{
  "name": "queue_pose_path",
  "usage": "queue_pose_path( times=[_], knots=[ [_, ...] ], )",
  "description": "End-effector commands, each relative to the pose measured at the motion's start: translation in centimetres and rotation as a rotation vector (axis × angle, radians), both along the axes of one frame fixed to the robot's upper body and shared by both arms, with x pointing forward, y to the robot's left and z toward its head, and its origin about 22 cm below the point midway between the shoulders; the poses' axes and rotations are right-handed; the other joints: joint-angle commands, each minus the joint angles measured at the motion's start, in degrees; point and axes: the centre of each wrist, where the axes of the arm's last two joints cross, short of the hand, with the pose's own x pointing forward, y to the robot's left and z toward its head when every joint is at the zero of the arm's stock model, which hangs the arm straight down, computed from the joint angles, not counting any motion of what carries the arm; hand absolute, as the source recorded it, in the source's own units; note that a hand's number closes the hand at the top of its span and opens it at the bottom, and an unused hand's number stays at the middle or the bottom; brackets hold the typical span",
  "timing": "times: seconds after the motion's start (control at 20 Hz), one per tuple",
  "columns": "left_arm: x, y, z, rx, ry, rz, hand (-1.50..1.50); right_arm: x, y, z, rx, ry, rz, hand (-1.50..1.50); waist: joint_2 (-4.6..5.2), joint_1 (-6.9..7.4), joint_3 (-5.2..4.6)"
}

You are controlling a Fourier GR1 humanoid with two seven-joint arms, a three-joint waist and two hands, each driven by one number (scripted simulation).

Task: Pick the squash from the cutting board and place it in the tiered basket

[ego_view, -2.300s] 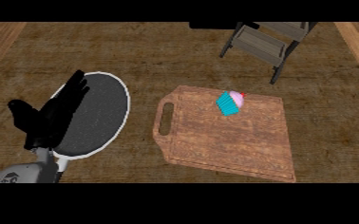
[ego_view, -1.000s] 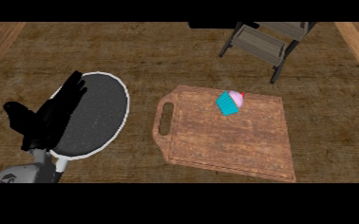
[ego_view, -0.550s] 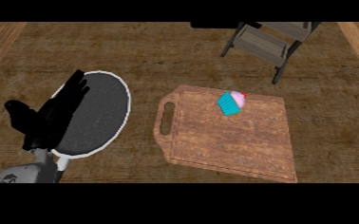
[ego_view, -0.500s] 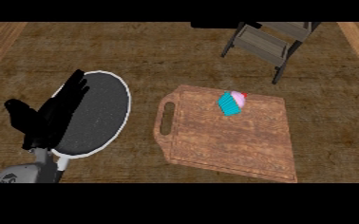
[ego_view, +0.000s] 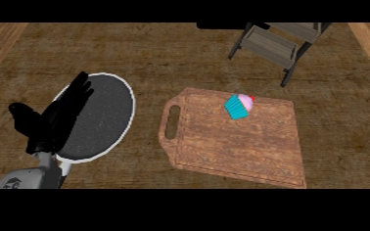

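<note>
A wooden cutting board (ego_view: 235, 139) lies on the brown wooden counter (ego_view: 166, 54), and it serves here as the landmark. Its slot handle (ego_view: 173, 122) is on its left side. On the board, close to its far edge and a little right of the middle, lies a small cupcake (ego_view: 239, 106) on its side, with a teal wrapper, pink frosting and a red spot at the top. No squash is visible on the board; the cupcake is the only thing on it.

Left of the board, just apart from the handle, is a dark round pan (ego_view: 108, 112) with a white rim. The left hand (ego_view: 54, 120) shows over the left part of this pan. Its fingers are straight and point away from the robot, the thumb stands out to the left, and it grasps nothing. The grey forearm (ego_view: 29, 178) comes in from the lower left corner.

Beyond the far right corner of the board stands the tiered basket (ego_view: 278, 46), grey with dark legs. It is apart from the board. The right hand shows nowhere.
</note>
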Motion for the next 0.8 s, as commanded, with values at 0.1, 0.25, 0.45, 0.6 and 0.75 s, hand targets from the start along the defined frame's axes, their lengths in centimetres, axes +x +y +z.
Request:
queue_pose_path(
  times=[0.1,0.25,0.45,0.6,0.75],
  knots=[
    [-0.5,-1.1,0.5,0.006,0.001,-0.022,0.00,0.4,-1.1,0.6,0.192,-0.048,-0.010,-1.50,0.17,0.64,0.05],
    [0.8,-0.2,0.2,0.010,-0.001,0.006,0.00,-0.1,-3.8,0.8,0.316,-0.097,-0.022,-1.50,0.19,-0.42,0.05],
    [0.7,-1.1,0.2,0.007,0.004,-0.005,0.00,-0.5,-3.8,2.8,0.492,-0.173,-0.035,-1.50,0.25,0.10,0.05],
    [-0.2,0.0,0.2,0.004,0.011,0.018,0.00,-1.2,-4.1,4.3,0.619,-0.217,-0.054,-1.50,-0.36,-0.64,0.04],
    [0.6,0.0,0.4,0.006,-0.001,0.014,0.00,-2.4,-8.3,4.9,0.648,-0.310,-0.075,-1.50,0.00,-0.77,0.05]
  ],
)
